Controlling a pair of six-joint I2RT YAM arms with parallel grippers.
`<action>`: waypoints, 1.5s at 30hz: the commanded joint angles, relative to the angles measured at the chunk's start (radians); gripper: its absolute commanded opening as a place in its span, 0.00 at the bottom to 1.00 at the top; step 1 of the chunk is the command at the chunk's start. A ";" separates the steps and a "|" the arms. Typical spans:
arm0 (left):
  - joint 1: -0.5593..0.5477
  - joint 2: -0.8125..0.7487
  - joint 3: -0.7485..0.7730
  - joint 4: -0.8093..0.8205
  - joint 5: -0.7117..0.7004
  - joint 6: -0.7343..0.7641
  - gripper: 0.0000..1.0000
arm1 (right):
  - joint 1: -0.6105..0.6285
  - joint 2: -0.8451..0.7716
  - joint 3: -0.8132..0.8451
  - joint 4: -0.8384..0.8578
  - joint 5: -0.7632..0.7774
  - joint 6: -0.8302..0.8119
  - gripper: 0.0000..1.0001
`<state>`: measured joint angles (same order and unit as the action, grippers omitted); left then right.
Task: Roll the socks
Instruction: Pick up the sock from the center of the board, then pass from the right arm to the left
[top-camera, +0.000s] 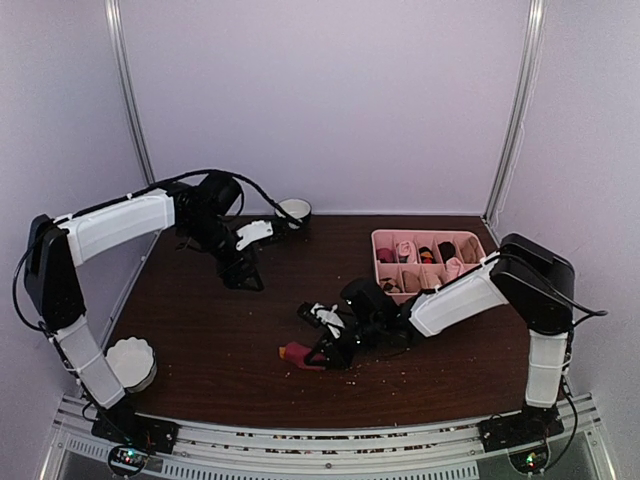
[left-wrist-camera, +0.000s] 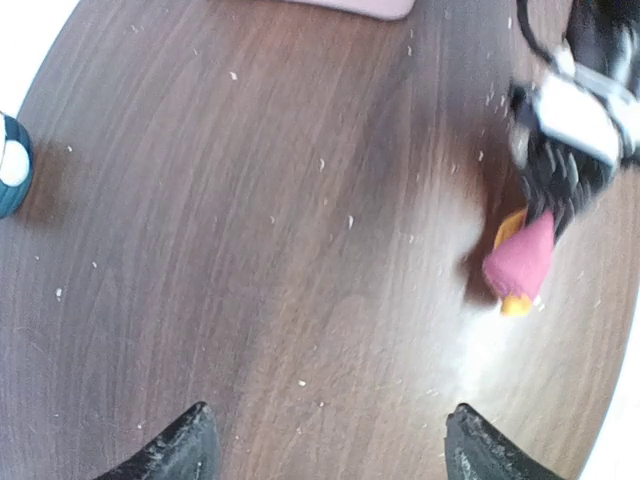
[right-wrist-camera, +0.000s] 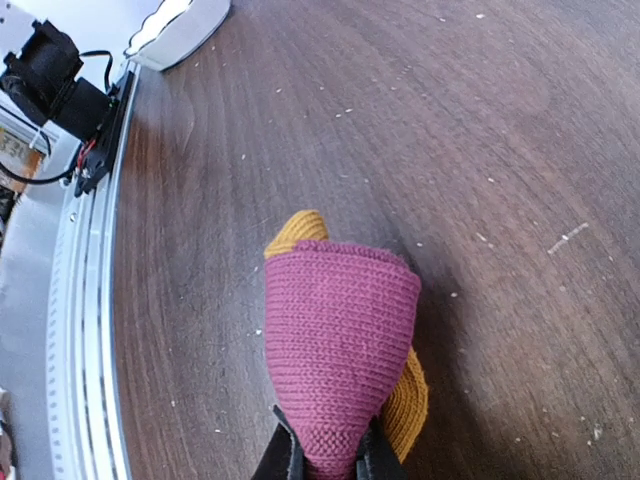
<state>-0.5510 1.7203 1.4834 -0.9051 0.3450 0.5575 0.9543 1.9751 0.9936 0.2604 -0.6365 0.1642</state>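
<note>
Right fingers (right-wrist-camera: 284, 452) pinch the red sock (right-wrist-camera: 340, 340), its end hidden; left fingers (left-wrist-camera: 180, 448) gape.

A dark brown wood-grain table (top-camera: 200, 330) stands inside an enclosure, its top dusted with pale specks and catching a soft glare. Plain pale lilac walls (top-camera: 320, 100) close it in on 3 sides, with 2 slim metal posts (top-camera: 128, 90) rising at the back corners. A ribbed aluminium rail (top-camera: 330, 440) runs along the near edge.
</note>
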 joint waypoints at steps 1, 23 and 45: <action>-0.048 -0.112 -0.114 0.037 0.049 0.165 0.80 | -0.050 0.018 0.029 0.013 -0.104 0.200 0.00; -0.322 -0.204 -0.156 0.071 -0.187 0.333 0.73 | -0.053 -0.058 0.100 0.513 -0.267 0.856 0.00; -0.442 -0.443 -0.287 0.215 -0.612 0.532 0.75 | 0.000 0.056 0.078 1.102 -0.176 1.417 0.00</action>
<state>-0.9512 1.3174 1.2301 -0.7433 -0.1490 1.0115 0.9459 2.0132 1.0870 1.1805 -0.8524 1.4494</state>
